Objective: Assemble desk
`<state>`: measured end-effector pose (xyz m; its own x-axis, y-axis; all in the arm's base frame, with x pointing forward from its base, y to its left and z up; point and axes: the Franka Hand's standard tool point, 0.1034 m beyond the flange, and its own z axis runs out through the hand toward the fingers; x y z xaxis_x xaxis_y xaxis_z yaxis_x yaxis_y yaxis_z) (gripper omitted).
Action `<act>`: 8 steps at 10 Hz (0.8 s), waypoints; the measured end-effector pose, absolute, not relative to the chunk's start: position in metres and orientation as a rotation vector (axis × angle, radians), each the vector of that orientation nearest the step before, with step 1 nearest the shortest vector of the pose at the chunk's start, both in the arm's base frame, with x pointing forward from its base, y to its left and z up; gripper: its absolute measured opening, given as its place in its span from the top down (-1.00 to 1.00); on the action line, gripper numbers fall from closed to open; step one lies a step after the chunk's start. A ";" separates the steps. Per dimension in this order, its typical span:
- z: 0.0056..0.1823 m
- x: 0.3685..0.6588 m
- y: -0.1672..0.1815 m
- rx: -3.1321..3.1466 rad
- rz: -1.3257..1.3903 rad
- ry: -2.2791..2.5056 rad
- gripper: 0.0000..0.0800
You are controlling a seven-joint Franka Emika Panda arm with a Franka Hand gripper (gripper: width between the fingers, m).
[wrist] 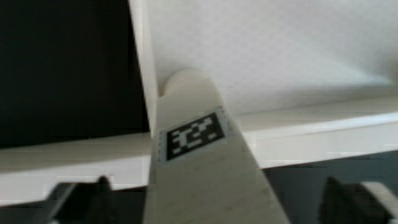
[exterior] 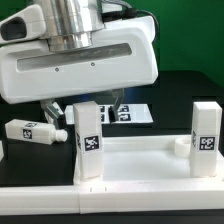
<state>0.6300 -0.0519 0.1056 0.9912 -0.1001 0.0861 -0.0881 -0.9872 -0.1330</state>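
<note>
- At the exterior view's far left, 1 lying leg (exterior: 35, 130) rested on its side on the black table (exterior: 175, 100), apart from the panel, with its square tag facing the camera.
- Just to its right, the gripper (exterior: 88, 108) hung over the top of the left standing leg (exterior: 88, 145).
- In the wrist view, the 2 dark fingers (wrist: 80, 200) stood apart, 1 on each side of that leg. A gap showed between each finger and the leg, so they clamped nothing.
- The left standing leg was upright at the left end of the white panel (exterior: 140, 165), tag toward the camera. Whether it sat fully in a corner socket could not be told.
- The panel lay flat across the front of the table, its raised rim running from the left standing leg toward the right.
- Behind the panel, near the middle, part of the marker board (exterior: 135, 112) showed flat on the table under the arm.
- At the exterior view's right, the right standing leg (exterior: 205, 138) stood upright at the other end of the panel, tag facing the camera, well apart from the gripper.
</note>
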 end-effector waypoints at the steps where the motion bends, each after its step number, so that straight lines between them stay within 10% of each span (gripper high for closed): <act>1: 0.105 0.630 -0.052 -3.006 -0.139 0.139 -0.07; 3: 0.104 0.630 -0.055 -2.986 -0.127 0.346 0.28; 8: 0.104 0.630 -0.051 -2.535 -0.042 1.596 0.28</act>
<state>0.6296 -0.0505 0.1041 0.4349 -0.8989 -0.0537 -0.8948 -0.4247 -0.1381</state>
